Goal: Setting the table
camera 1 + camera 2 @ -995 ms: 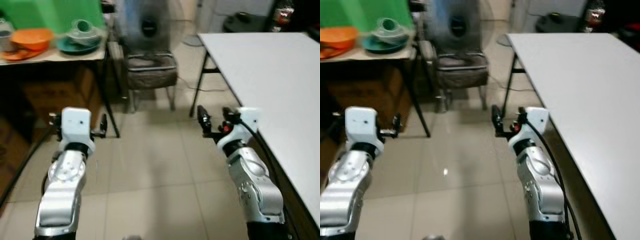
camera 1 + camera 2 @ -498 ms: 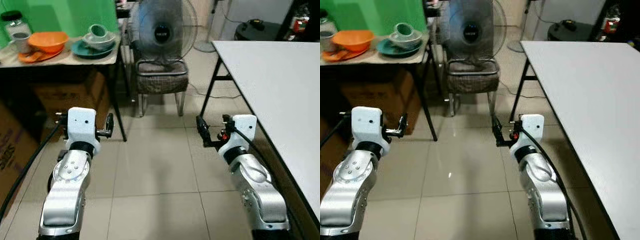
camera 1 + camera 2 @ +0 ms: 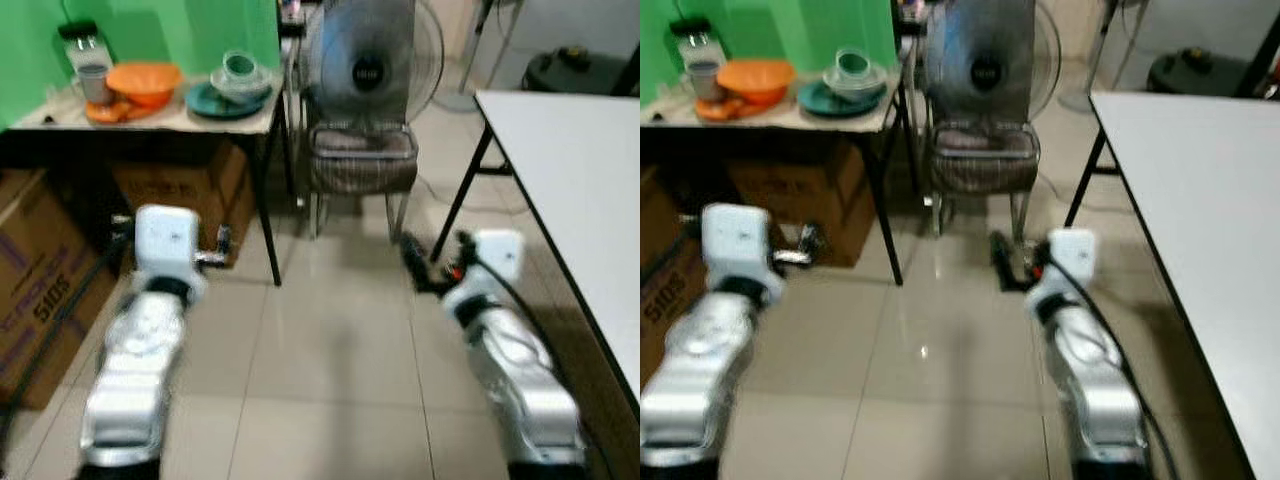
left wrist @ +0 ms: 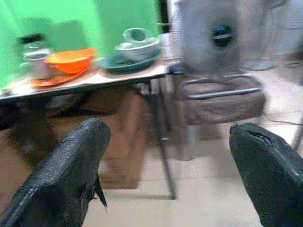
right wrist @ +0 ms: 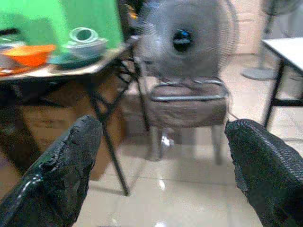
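Observation:
The dishes stand on a small side table at the far left: an orange bowl, a teal plate with a pale bowl and cup stacked on it, and a jar. The white dining table runs along the right. Both arms are held out over the tiled floor, well short of the side table. My left gripper is open and holds nothing, and my right gripper is open and holds nothing too. The picture is slightly blurred.
A chair with a standing fan on or behind it stands between the two tables. Cardboard boxes sit under and beside the side table. Bare tiled floor lies ahead.
The whole picture has shifted right, so the camera has turned left; the side table and boxes are more in view. Both arms keep the same pose, grippers still open.

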